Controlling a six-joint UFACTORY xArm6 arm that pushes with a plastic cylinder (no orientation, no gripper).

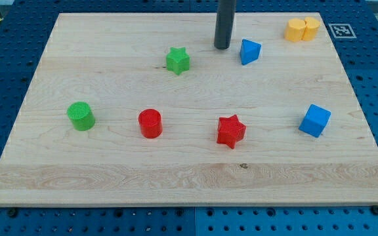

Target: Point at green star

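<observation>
No claw fitted; our tip (222, 47) sits between green star (177, 60) and blue block (249, 51); overshoot risks nudging the star

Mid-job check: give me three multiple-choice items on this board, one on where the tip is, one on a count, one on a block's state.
1. My tip sits
A. just left of the blue wedge
B. on the green star
C. beside the blue cube

2. Red blocks on the board:
A. one
B. two
C. three

3. The two yellow blocks are
A. stacked
B. far apart
C. side by side, touching

Answers:
1 A, the star lies further to the view's left.
2 B, a red cylinder and a red star.
3 C, no gap shows.
</observation>
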